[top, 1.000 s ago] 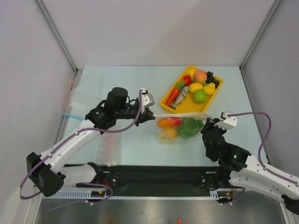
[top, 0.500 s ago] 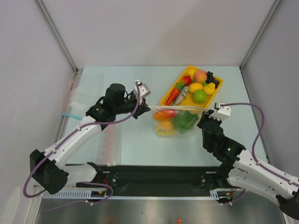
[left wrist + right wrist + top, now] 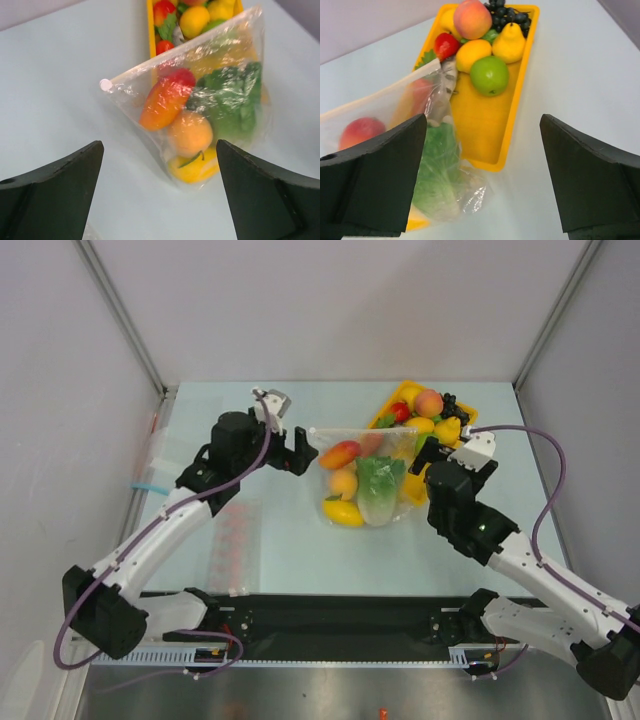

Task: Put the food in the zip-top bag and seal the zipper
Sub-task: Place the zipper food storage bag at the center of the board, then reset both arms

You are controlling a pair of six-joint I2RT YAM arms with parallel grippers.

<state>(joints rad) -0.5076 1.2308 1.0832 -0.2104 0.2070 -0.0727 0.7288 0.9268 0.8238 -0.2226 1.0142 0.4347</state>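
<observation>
The zip-top bag (image 3: 365,480) lies on the table, its right side resting over the near-left corner of the yellow tray (image 3: 455,440). Inside it show food pieces: a red-orange mango (image 3: 167,97), a peach (image 3: 190,132), a yellow lemon-like fruit (image 3: 195,169) and green lettuce (image 3: 232,100). The zipper (image 3: 180,47) runs along the bag's far edge. My left gripper (image 3: 303,450) stands open just left of the bag, not touching it. My right gripper (image 3: 428,452) stands open at the bag's right side, above the tray, holding nothing.
More toy food sits in the tray (image 3: 520,100): a peach (image 3: 472,17), green apple (image 3: 490,75), pear (image 3: 509,42), grapes (image 3: 507,12). A clear bag with red bits (image 3: 232,545) and a flat bag with a blue strip (image 3: 150,485) lie at the left.
Both grippers carried the bag back toward the tray, then opened and let go of it. The bag now rests on the table against the tray.
</observation>
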